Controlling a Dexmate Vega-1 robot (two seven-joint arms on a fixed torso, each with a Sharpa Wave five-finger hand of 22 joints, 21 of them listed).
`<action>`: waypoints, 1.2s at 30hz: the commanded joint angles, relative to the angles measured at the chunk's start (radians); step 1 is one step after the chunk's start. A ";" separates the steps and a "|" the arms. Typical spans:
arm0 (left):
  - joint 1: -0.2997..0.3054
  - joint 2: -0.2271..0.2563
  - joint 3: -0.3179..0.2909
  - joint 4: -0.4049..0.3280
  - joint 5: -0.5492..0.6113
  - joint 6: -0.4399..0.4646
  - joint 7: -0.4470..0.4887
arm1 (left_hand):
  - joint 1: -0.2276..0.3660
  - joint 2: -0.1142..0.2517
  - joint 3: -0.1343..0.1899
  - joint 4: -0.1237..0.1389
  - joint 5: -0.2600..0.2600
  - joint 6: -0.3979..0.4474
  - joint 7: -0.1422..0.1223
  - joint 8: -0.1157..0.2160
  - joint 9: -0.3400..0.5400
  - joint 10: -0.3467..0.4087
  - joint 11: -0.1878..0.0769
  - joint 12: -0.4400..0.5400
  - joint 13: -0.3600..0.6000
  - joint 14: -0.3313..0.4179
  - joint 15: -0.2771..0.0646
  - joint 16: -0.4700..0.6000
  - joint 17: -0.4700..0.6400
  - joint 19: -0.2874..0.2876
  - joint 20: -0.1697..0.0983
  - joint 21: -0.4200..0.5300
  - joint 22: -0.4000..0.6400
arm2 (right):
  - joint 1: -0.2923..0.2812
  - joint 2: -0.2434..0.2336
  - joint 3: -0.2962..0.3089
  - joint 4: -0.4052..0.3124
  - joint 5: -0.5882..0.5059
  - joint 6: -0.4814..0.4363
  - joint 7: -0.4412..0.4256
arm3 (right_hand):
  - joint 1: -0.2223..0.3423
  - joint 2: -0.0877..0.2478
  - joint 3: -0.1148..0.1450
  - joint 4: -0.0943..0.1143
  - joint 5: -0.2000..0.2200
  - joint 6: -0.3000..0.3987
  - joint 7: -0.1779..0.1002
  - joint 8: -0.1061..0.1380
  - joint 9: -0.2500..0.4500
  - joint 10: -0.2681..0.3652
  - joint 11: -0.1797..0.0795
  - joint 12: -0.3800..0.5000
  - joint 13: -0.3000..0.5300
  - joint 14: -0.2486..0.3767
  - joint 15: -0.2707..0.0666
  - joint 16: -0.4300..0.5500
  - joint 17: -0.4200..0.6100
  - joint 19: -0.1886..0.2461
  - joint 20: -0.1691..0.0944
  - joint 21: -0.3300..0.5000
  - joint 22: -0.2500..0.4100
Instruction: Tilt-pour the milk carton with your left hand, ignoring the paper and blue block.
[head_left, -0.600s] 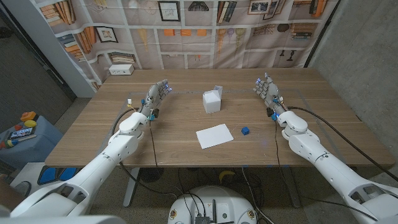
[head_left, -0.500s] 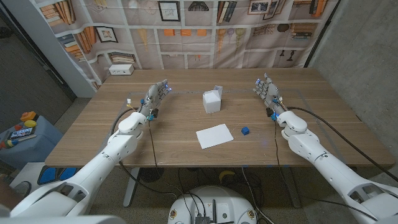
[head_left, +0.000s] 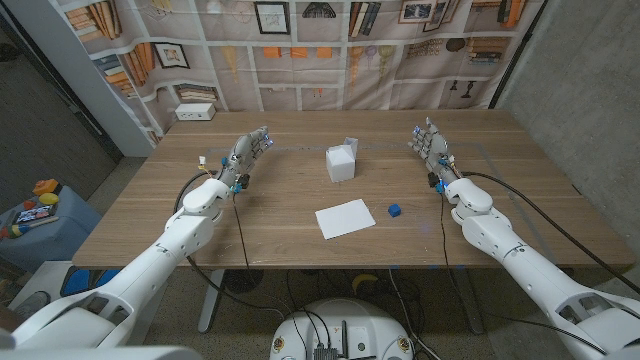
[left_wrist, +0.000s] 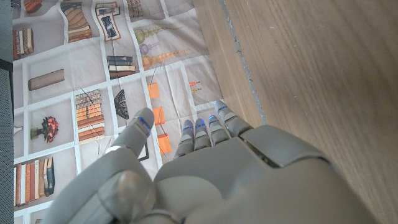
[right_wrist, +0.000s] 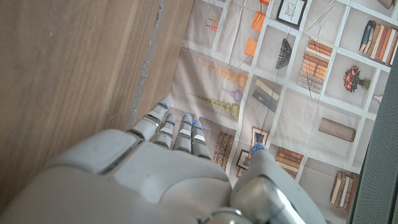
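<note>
**A:** So, the left robot hand (head_left: 243, 156) has shifted a little outward and back from where it stood 0.6 s ago, and the left arm has swung out with it. It's now slightly further from the milk carton (head_left: 341, 163), not closer.

**B:** Holding anything?

**A:** No. Fingers (left_wrist: 205, 127) stretched out side by side, thumb off to one side, nothing between them. It's over the surface (head_left: 290, 205) near the far left edge; it doesn't touch the wood.

**B:** And the carton?

**A:** Upright, mid-surface toward the far side, well apart from both hands. Hasn't moved between frames. Top looks opened, one flap standing up.

**B:** Right side?

**A:** Right robot hand (head_left: 430, 147) sits where it was, far right of the surface, fingers likewise extended, holding nothing.

**B:** Distractors?

**A:** White paper (head_left: 345, 218) lies flat nearer the robot than the carton, blue block (head_left: 394, 211) just beside the paper's right edge. Both untouched, same spots as before.

**B:** So where are we on the task?

**A:** My read: the reach is not really begun. The small outward drift looks like repositioning, not an approach. The left hand has to cross toward the middle, wrap the carton from its left side, then tilt. The path there stays clear of paper and block, since both lie nearer the robot.
</note>
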 joint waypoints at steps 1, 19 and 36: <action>-0.014 0.048 0.007 -0.013 0.026 0.001 -0.054 | 0.026 -0.006 0.001 -0.027 0.003 0.017 -0.011 0.011 0.005 0.014 -0.010 0.009 0.003 0.008 -0.015 0.002 0.005 0.010 0.000 -0.003 0.002 | 0.009 0.013 0.004 0.030 -0.013 0.044 -0.005 | 0.019 0.003 0.007 -0.004 0.003 0.011 0.003 0.007 0.001 0.012 0.003 0.009 0.002 0.009 0.000 0.007 -0.001 0.006 -0.002 0.005 0.002; -0.026 0.125 0.024 -0.077 0.081 0.031 -0.087 | 0.068 -0.061 -0.005 -0.056 0.005 0.014 -0.042 0.009 0.007 0.029 -0.038 0.008 0.005 0.022 -0.029 0.002 0.006 0.013 -0.010 -0.007 0.000 | 0.016 0.027 0.006 0.079 -0.004 0.079 0.025 | 0.021 0.001 0.013 -0.012 0.003 0.009 0.000 0.005 0.001 0.012 0.003 0.007 0.000 0.004 -0.023 0.004 -0.014 -0.030 -0.042 -0.005 0.001; -0.027 0.187 0.060 -0.179 0.158 0.101 -0.077 | 0.142 -0.136 -0.002 -0.055 0.007 0.016 -0.086 0.014 0.009 0.022 -0.057 -0.002 0.007 0.007 -0.036 -0.005 0.008 -0.028 -0.025 -0.020 0.000 | 0.055 0.040 0.009 0.164 0.014 0.100 0.079 | 0.020 0.002 0.018 -0.016 0.003 0.007 0.000 0.004 0.001 0.012 0.003 0.007 0.000 0.008 -0.015 0.005 -0.022 -0.031 -0.038 -0.002 0.001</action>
